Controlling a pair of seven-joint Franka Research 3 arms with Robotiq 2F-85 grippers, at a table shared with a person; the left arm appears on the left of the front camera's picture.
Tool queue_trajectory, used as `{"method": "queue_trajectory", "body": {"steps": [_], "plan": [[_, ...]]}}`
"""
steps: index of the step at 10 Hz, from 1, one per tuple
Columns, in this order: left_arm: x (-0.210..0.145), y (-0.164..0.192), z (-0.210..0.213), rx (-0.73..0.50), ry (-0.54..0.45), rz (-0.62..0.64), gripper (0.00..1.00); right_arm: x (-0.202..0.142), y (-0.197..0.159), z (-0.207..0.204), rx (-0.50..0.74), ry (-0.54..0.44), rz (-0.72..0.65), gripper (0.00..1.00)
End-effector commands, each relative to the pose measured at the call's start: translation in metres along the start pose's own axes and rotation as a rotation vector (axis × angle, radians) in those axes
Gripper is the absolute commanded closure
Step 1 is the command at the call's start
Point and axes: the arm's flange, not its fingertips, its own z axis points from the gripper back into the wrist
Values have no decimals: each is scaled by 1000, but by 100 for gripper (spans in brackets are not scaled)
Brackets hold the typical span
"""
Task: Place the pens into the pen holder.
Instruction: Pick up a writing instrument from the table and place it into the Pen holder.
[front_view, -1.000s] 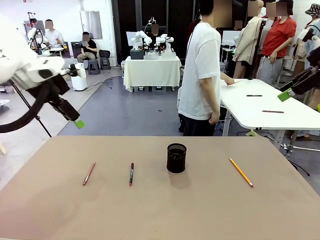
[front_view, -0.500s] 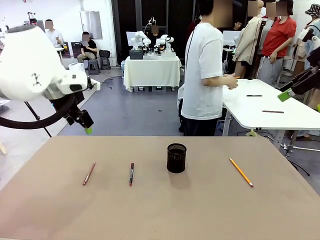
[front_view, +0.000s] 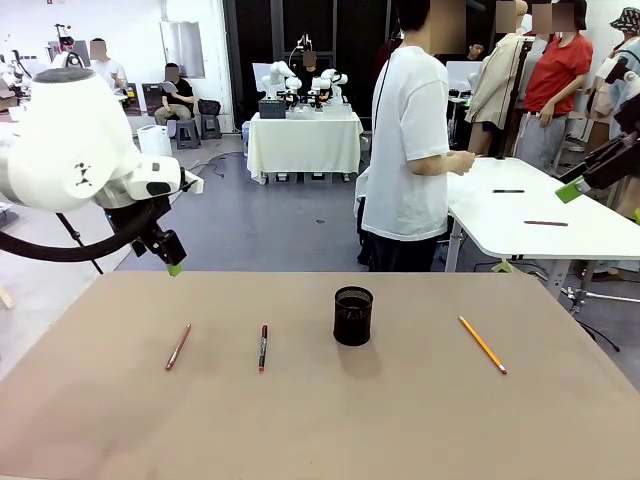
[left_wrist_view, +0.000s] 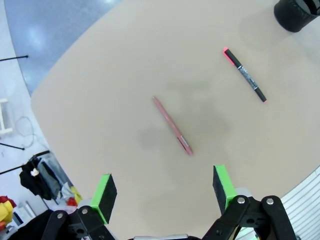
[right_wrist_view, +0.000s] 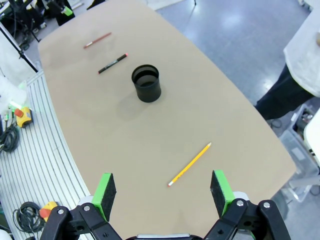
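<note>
Left wrist view: the left end effector (left_wrist_view: 162, 192) is seen spread wide and empty above the table (left_wrist_view: 100, 100). The brownish-red pen (left_wrist_view: 172, 126) lies just ahead, between its fingers; the dark pen (left_wrist_view: 245, 75) and the pen holder (left_wrist_view: 297, 12) lie farther off.

Right wrist view: the right end effector (right_wrist_view: 162, 192) is likewise open and empty. The yellow-orange pencil (right_wrist_view: 190, 164) lies ahead of it, the pen holder beyond.

Front view: all three pens are seen flat on the table, outside the pen holder, below both raised end effectors.
</note>
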Motion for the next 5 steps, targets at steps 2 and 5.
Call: {"method": "queue_trajectory", "body": {"steps": [2,5], "plan": [[0,0,0,0,0,0,0,2,0,0,-1,-9,-2,0],[25,8,-39,86,167,167,0,2,0,0,-1,-9,-2,0]]}}
